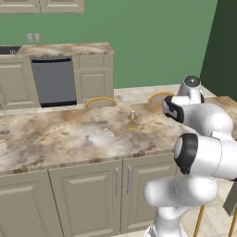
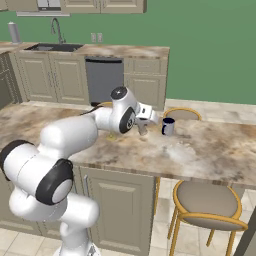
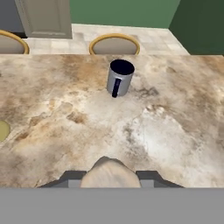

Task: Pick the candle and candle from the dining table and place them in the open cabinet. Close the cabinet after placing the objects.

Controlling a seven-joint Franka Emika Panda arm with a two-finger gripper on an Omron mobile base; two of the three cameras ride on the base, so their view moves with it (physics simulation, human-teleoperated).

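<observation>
A grey mug [image 3: 119, 78] with a dark inside stands upright near the far edge of the worktop. Two round stools [image 3: 114, 44] with yellow rims sit beyond that edge, a third [image 2: 207, 201] at the near side. A dishwasher [image 1: 53, 82] and sink [image 2: 49, 47] line the back wall.

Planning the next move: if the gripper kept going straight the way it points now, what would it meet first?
Probably the marble top of the dining table, short of the grey mug. The gripper is shut on the stubby candle, which would touch first; depth is uncertain.
</observation>
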